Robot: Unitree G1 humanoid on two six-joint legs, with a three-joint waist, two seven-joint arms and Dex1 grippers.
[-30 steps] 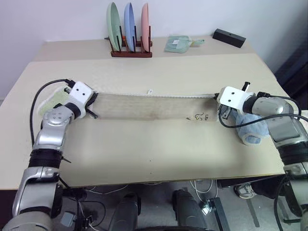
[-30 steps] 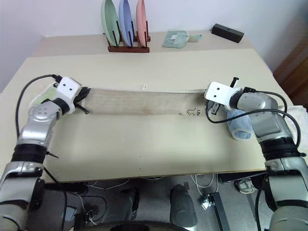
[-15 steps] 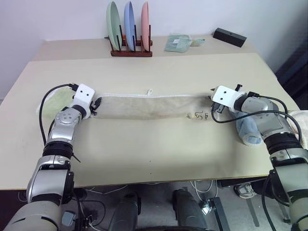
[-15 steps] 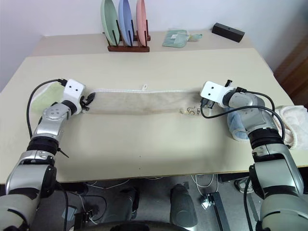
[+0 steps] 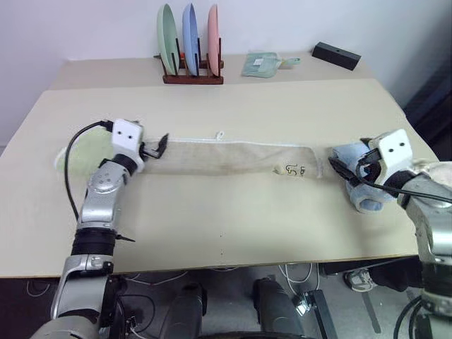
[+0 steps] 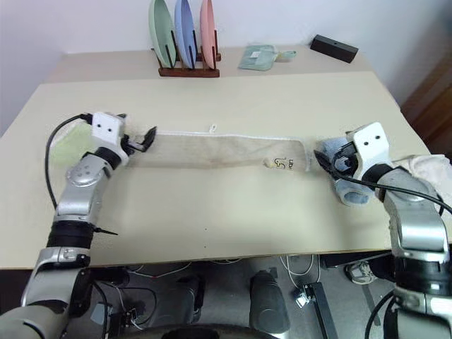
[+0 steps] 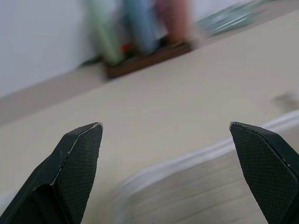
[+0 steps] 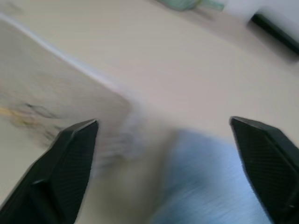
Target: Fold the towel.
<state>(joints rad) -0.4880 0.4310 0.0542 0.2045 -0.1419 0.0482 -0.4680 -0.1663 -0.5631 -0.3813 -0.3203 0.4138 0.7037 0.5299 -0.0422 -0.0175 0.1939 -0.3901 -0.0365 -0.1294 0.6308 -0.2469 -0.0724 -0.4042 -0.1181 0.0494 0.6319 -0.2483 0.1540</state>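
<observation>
Now the towel (image 5: pixel 226 157) lies flat on the desk (image 5: pixel 212 219) as a long narrow strip, long axis running left to right between the arms. Left end effector (image 5: pixel 157 147) is released, jaws spread, at the strip's left end; right end effector (image 5: pixel 345 169) is released too, just off the right end, over a blue towel (image 5: pixel 364 191). Each arm is nearest its own end. Head views show the full strip plus plate rack (image 5: pixel 191 46); right wrist view shows the towel's corner and blue cloth.
</observation>
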